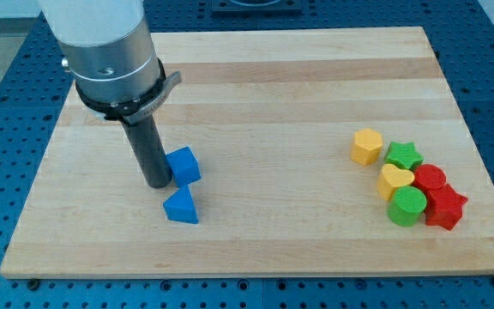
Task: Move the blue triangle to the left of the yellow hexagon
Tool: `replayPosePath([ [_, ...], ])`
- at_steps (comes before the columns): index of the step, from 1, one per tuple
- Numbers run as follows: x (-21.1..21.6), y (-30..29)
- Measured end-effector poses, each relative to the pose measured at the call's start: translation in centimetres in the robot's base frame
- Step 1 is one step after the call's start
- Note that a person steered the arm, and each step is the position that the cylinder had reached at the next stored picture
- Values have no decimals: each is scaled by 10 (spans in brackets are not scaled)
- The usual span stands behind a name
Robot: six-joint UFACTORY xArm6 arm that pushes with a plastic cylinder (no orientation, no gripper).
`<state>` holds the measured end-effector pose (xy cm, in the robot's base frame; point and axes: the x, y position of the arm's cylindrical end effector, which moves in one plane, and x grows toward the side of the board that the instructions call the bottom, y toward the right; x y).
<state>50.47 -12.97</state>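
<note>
The blue triangle [182,207] lies on the wooden board [256,86] at the lower left of the middle. A blue cube [183,165] sits just above it. My tip [156,183] is at the cube's left side, touching or nearly touching it, and just up and left of the triangle. The yellow hexagon [367,146] is far off at the view's right, at the top left of a cluster of blocks.
The right cluster holds a green star [404,155], a yellow heart [394,181], a red cylinder [430,178], a green cylinder [407,206] and a red star [445,208]. The arm's grey body [110,51] stands over the board's upper left.
</note>
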Motion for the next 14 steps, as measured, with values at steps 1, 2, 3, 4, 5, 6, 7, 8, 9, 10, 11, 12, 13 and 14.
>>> replayPosePath([
  [1, 0, 25],
  [2, 0, 49],
  [3, 1, 49],
  [4, -6, 16],
  [5, -7, -27],
  [6, 22, -45],
  [7, 86, -45],
  [8, 77, -26],
  [9, 57, 17],
  [10, 32, 63],
  [11, 18, 96],
  [12, 22, 87],
  [13, 22, 79],
  [14, 22, 141],
])
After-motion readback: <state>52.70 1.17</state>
